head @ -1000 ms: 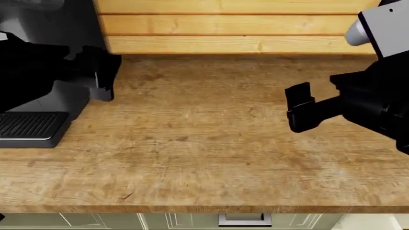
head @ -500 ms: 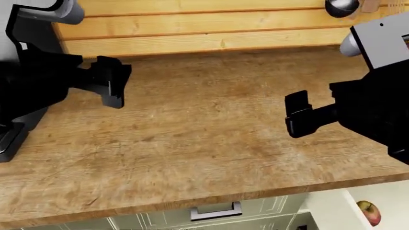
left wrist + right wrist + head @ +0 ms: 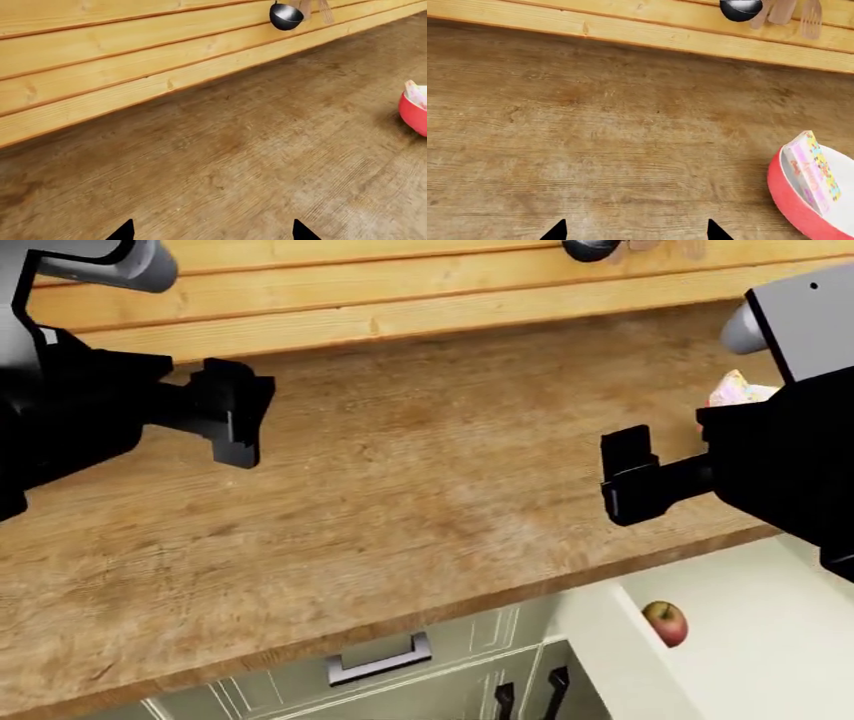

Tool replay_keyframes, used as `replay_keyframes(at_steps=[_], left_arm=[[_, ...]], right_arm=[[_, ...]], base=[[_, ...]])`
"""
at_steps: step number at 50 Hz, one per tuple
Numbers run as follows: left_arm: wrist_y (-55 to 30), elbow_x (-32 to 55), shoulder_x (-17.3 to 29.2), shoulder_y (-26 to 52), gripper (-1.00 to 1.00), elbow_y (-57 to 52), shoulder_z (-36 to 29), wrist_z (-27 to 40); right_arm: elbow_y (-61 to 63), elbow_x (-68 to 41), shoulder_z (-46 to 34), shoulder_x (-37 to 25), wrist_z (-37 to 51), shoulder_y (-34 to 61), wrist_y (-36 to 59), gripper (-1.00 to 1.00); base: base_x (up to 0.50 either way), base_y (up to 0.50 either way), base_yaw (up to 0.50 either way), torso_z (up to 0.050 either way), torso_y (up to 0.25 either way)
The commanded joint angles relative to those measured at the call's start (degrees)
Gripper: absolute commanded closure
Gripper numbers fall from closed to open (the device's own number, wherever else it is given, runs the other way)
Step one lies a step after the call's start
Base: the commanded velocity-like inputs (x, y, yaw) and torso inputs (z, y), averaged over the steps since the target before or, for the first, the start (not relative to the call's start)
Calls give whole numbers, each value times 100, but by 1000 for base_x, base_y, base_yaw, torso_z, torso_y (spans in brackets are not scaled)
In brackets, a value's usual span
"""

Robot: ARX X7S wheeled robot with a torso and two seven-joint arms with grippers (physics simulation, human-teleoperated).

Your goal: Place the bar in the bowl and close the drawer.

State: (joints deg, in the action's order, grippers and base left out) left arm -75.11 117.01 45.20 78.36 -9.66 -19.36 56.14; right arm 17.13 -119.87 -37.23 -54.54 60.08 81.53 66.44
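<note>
Since the view has swung rightward, the open drawer (image 3: pixel 747 640) is now seen at the near right, an apple (image 3: pixel 665 623) lying inside. The bar (image 3: pixel 810 170) is propped tilted in the bowl (image 3: pixel 800 207) on the countertop (image 3: pixel 400 490). Both the left claw (image 3: pixel 238 412) and right claw (image 3: pixel 627 488) are held spread and empty above it.

The bowl (image 3: pixel 807 200) is running off the frame edge, beyond the right gripper (image 3: pixel 627 490). The right arm is hiding most of the bar (image 3: pixel 738 389). The drawer (image 3: pixel 747 640) is extending out of frame.
</note>
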Motion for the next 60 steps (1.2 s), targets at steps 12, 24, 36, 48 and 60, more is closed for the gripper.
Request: replay_keyframes(at_steps=[12,24,36,48,60], left_arm=[[75,12,34,24,-100,-41,-85,-40],[110,64,60,64,-100,-60,-136,-45],[120,76,40,118,-100,-64,-234,-40],[132,12,66,104,-100,-61,-258,-116],[176,-37,99,79,-100,-50,-281,-153]], right_arm=[[96,-42,-12,-69,15,-1,-96,-100],[145,-140,-33,-103,65,45,-140,-100],[185,-140,-56,-140,33,17,-159,-100],[205,-138,-85,-146,18,2,-189,-100],[232,-118,-98,-164,-5,-21,-227,-100]], base=[[-56,19,-500,0,0],[-55,23,-500,0,0],[-52,27,-500,0,0],[-50,31,-500,0,0],[-49,35,-500,0,0]])
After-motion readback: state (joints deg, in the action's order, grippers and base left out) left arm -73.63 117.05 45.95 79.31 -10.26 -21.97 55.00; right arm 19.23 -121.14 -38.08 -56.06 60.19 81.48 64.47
